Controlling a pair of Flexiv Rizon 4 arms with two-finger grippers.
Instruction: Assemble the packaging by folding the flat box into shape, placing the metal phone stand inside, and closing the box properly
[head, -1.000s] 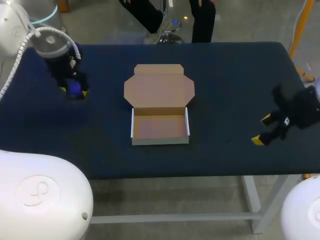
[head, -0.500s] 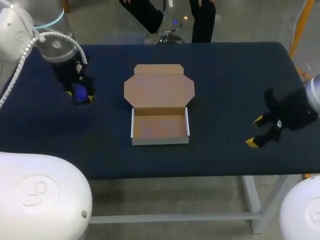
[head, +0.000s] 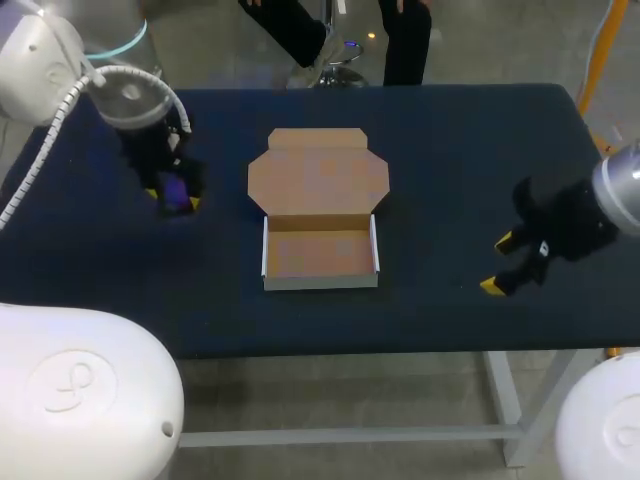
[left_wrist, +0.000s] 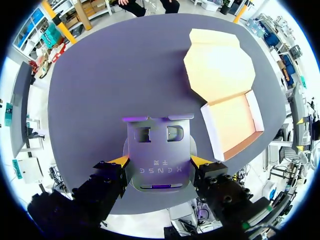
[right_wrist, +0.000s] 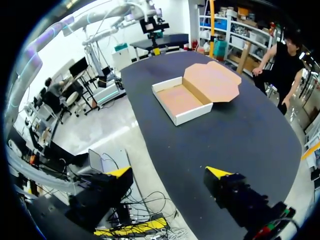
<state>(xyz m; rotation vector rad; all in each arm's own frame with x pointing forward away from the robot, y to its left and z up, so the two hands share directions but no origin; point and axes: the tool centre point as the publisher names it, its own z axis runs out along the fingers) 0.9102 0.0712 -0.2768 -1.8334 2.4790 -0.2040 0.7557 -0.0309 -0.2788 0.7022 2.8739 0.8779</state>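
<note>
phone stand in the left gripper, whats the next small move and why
Probably carry the phone stand sideways until it is over the box. The left gripper grips it from both sides, off to the box's side, and the box lies open and empty.

Open table (left_wrist: 100, 75) between the left gripper (left_wrist: 160, 161), phone stand (left_wrist: 158, 145) in its grip, and the box (left_wrist: 232, 122) ahead, low walls the only barrier

Open cardboard box (head: 320, 255) mid-table, lid flat; metal stand (left_wrist: 157, 147) in left tool (left_wrist: 160, 161).
</note>
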